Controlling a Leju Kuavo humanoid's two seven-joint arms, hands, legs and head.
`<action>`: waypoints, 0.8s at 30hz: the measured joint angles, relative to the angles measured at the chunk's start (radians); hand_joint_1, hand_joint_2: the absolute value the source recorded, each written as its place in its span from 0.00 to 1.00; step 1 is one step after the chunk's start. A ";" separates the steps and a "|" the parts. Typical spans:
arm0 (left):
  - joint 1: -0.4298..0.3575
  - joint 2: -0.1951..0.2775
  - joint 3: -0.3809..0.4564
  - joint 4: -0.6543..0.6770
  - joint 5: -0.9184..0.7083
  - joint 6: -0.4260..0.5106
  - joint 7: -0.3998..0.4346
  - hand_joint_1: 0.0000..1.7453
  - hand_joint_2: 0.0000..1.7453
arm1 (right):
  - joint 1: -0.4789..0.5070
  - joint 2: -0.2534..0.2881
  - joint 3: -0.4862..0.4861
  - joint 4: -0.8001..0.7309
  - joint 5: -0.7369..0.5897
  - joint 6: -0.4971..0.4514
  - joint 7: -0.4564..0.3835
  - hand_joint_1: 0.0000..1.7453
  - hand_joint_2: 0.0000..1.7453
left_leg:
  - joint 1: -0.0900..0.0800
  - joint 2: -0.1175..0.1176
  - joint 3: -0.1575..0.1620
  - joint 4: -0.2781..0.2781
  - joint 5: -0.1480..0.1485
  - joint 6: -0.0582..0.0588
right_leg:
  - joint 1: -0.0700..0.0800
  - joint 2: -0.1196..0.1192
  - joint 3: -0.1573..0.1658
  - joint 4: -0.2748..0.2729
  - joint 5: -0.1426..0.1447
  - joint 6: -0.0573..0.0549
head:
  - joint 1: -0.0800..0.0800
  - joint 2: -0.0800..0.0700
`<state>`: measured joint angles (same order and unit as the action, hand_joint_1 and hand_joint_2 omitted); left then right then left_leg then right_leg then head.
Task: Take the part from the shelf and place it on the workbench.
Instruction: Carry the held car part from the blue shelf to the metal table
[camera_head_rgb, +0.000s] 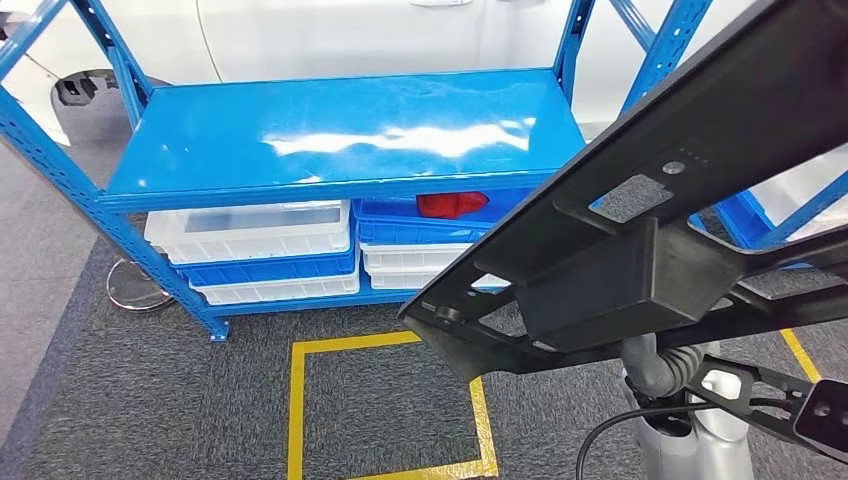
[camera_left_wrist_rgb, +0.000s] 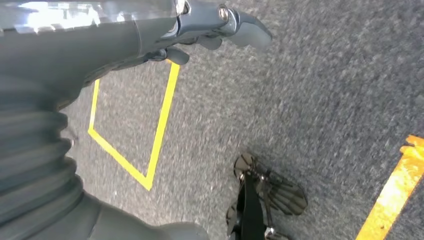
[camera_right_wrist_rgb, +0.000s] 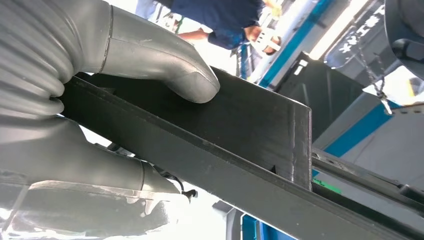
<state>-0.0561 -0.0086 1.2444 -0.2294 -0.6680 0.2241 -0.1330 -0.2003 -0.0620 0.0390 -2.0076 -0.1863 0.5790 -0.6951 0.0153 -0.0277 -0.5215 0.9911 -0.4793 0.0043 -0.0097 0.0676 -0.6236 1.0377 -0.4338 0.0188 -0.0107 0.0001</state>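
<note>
The right hand (camera_right_wrist_rgb: 125, 75) grasps the black part (camera_head_rgb: 640, 250), thumb pressed on its upper face, holding it tilted in the air above the grey carpet (camera_head_rgb: 120, 400). The left hand (camera_left_wrist_rgb: 220, 27) hangs over the floor (fingers loosely curled, holding nothing). Beyond stands the blue shelf (camera_head_rgb: 330, 130).

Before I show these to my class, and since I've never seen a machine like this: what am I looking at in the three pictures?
This is a two-legged humanoid robot with two arms and hands. The wide picture is from its head, looking down at a blue shelf whose top level lies bare; below it sit white and blue bins. The big black part across that view is what the robot carries. The right wrist camera shows the right hand, its thumb pressed on that black part. The left wrist camera looks down past the left hand at grey carpet with yellow tape lines; it holds nothing.
</note>
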 joint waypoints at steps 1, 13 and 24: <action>-0.001 0.000 0.000 0.000 -0.001 0.005 -0.004 0.00 1.00 | 0.000 -0.005 -0.002 -0.001 0.002 -0.004 0.000 1.00 1.00 | 0.002 0.011 -0.001 -0.004 0.005 0.006 | 0.000 -0.018 -0.019 0.041 -0.027 0.004 | 0.003 0.000; -0.006 0.001 0.002 0.000 0.000 -0.016 -0.005 0.00 1.00 | 0.012 -0.077 -0.010 0.004 0.033 -0.058 0.000 1.00 1.00 | -0.016 0.113 -0.011 0.010 -0.001 -0.015 | 0.009 -0.109 0.038 -0.022 -0.014 -0.022 | 0.008 0.000; 0.002 -0.004 0.011 0.000 0.005 -0.038 -0.024 0.00 1.00 | 0.064 -0.081 0.058 -0.007 0.135 -0.132 0.000 1.00 1.00 | -0.006 -0.002 -0.051 0.115 -0.033 -0.026 | 0.005 -0.002 0.027 -0.022 0.002 -0.043 | 0.006 0.000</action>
<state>-0.0539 -0.0124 1.2557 -0.2293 -0.6632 0.1860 -0.1575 -0.1360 -0.1434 0.0973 -2.0143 -0.0510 0.4467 -0.6948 0.0091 -0.0296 -0.5727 1.1063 -0.5128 -0.0221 -0.0046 0.0655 -0.5966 1.0162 -0.4314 -0.0245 -0.0050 0.0002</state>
